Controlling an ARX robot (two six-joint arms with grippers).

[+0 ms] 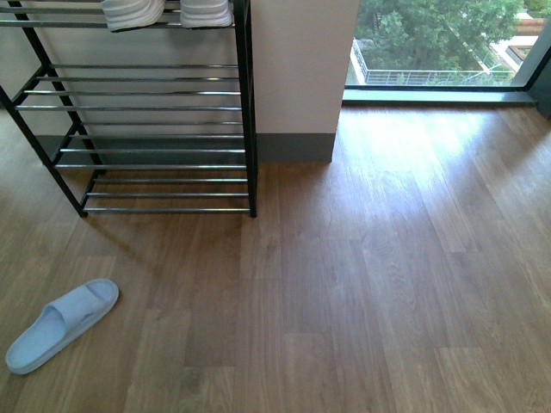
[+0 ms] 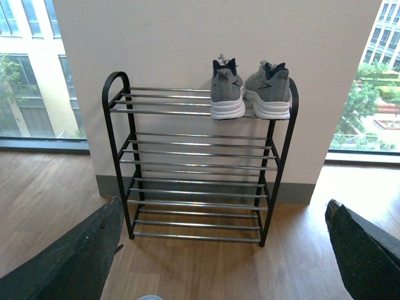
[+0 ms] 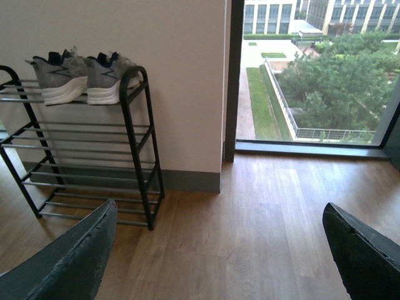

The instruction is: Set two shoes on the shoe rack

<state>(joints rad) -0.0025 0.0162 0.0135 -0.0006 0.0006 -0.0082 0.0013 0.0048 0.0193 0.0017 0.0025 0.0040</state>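
Sneakers: the grey pair (image 2: 227, 95) sits side by side at the right end of the rack's (image 2: 187, 154) top shelf, heels at its front edge. The soles span several bars, likely for steadiness.
Slide: one pale blue slide (image 1: 62, 323) lies flat on the floor (image 1: 370, 284), well apart from the rack's front left foot. It is probably the next pickup.
Left gripper (image 2: 224, 206): jaws spread, empty.
Right gripper (image 3: 220, 205): jaws spread, empty.

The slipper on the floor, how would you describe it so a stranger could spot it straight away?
Find the black-framed shoe rack against the pale wall. On the wooden floor in front of it lies a single pale blue slipper. It is the only shoe seen on the floor; the two grey sneakers sit on the rack's top shelf.
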